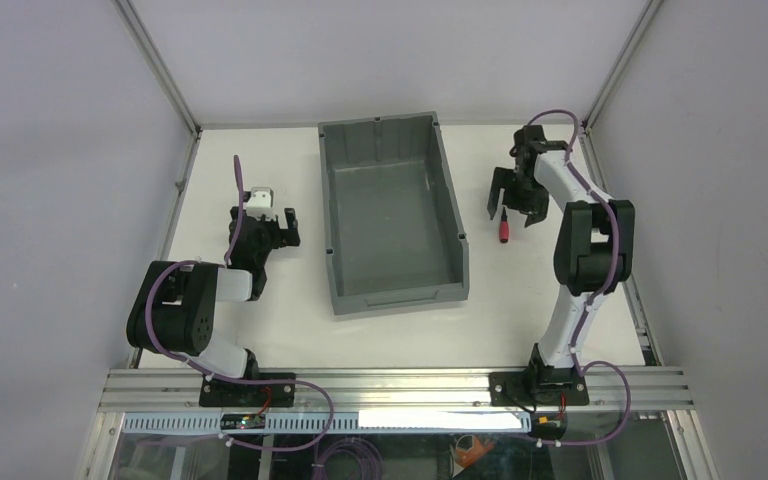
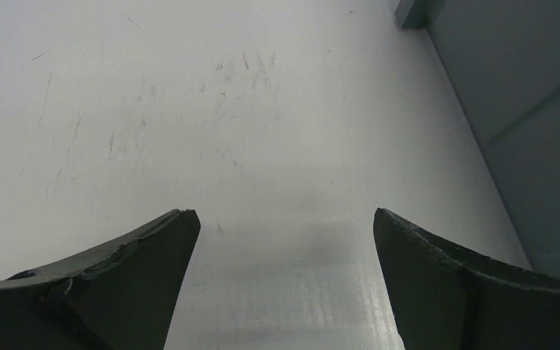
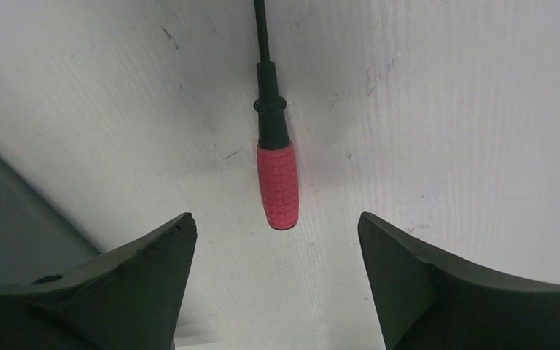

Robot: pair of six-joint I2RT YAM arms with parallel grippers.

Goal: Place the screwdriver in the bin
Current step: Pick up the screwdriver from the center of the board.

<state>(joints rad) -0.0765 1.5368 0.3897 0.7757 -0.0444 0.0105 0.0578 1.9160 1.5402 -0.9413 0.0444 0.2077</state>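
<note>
Top external: screwdriver on table, just outside bin.

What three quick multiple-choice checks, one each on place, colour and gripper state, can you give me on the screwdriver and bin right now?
1. Where does the small red-handled, black-shafted screwdriver lie?
A) inside the large dark grey plastic bin
B) on the white table, right of the bin
C) left of the bin

2. What colour is its handle?
A) blue
B) yellow
C) red

3. How is the right gripper?
A) open, holding nothing
B) shut on the screwdriver
C) out of view

Answers:
1 B: the top view shows it on the table beside the bin's right wall.
2 C: the right wrist view shows a red ribbed grip.
3 A: its jaws stand apart, with the screwdriver lying untouched just ahead of them.
</note>
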